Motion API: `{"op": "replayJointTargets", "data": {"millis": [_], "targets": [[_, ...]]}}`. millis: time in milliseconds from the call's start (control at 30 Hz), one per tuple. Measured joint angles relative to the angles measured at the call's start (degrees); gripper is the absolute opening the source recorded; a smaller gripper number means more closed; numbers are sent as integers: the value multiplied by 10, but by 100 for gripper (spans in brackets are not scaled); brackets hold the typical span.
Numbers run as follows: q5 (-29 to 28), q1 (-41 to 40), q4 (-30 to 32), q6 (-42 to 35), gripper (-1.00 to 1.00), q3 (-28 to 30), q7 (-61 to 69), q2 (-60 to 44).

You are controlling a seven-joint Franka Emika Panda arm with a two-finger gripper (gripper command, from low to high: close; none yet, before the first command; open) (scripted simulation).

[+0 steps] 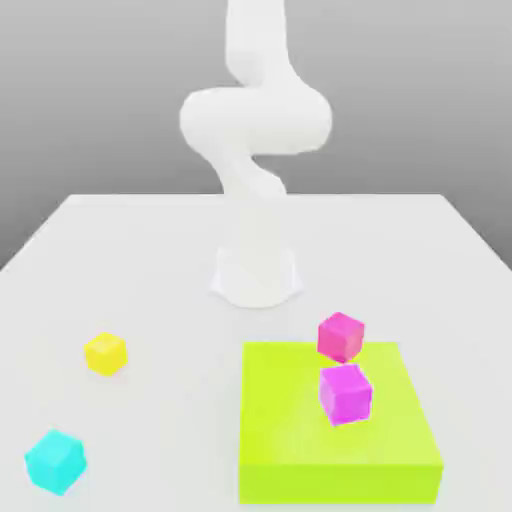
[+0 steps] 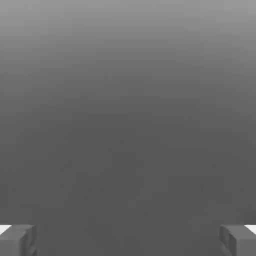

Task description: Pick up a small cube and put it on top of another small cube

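arm (image 1: 262,130): a white arm, it rises from a round base at the far middle of the table (image 1: 150,260) and bends over itself above.
gripper (image 2: 128,240): in the hand view two grey fingers (image 2: 17,241) stand at the two far sides, wide apart, with nothing between them - behind them is plain grey.
cyan cube (image 1: 55,461): it sits on the table at the near corner on the exterior view's left, well apart from the arm's base. it is turned a little, so one vertical edge points toward the camera. all its sides look equal, so it has no long axis.
yellow cube (image 1: 105,353): on the table, farther back than the cyan cube and a little toward the exterior view's right, apart from it. it is also turned slightly, and has equal sides.
lime-green block (image 1: 300,440): a large flat block on the exterior view's right, lying flat on the table, its edges about square to the table's edges.
magenta cubes: one magenta cube (image 1: 345,392) stands on top of the green block; the other (image 1: 341,336) is at the block's far edge - i cannot tell if it rests on the block or just behind it.
writing: all faces are plain.
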State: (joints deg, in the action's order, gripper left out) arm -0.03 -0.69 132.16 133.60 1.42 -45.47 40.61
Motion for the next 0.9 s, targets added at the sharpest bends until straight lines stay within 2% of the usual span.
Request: {"op": "replayJointTargets", "data": {"millis": [300,567,900], "targets": [[9,-25,14,67,0,58,21,-189],[41,-55,26,124,0,106,56,-356],[92,-127,40,195,0,121,108,-567]]}}
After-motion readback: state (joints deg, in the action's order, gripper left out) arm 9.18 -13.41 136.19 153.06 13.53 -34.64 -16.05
